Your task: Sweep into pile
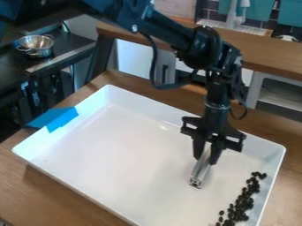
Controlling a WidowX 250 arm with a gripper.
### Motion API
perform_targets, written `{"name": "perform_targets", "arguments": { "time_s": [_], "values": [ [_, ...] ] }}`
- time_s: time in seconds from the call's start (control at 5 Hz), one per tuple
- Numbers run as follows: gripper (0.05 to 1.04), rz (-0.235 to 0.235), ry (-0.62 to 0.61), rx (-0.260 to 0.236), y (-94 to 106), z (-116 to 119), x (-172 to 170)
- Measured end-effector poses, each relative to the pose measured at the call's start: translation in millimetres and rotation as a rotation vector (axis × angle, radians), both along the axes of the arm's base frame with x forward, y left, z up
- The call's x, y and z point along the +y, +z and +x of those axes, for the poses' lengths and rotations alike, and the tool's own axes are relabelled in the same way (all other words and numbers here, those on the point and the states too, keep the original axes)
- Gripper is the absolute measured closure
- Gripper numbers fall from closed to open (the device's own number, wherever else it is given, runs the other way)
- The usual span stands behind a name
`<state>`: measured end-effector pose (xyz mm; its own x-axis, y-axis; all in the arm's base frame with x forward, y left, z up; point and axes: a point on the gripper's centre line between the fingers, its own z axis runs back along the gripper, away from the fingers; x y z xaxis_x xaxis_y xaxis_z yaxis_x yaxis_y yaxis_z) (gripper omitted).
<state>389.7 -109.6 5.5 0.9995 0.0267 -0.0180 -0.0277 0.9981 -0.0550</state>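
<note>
the gripper (205,160) is above the tray (118,145), and its jaws are closed on the bar (201,171). the beans (240,205) lie apart from the jaws, nearer the camera, in one loose strip beside the tray wall.

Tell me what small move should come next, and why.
Probably shift the metal bar over to the thin upper end of the dark beans, ready to sweep down the line. The gripper holds the bar apart from the beans, which string along the tray's right wall in view, thicker lower down.
</note>
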Motion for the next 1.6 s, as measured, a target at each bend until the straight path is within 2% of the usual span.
{"name": "perform_targets", "arguments": {
  "time_s": [0.6, 0.8, 1.0, 1.2, 1.6],
  "values": [
    [0.758, -0.006, 0.005, -0.015, -1.7, 5.2, -20.0],
    [0.758, -0.023, -0.065, -0.017, -1.6, -3.0, -52.8],
    [0.758, -0.035, -0.110, -0.007, -0.3, -10.2, -70.3],
    [0.758, -0.059, -0.107, 0.005, -1.7, -10.9, -66.3],
    [0.757, -0.085, -0.093, 0.041, 4.5, -14.3, -18.2]
  ]
}}
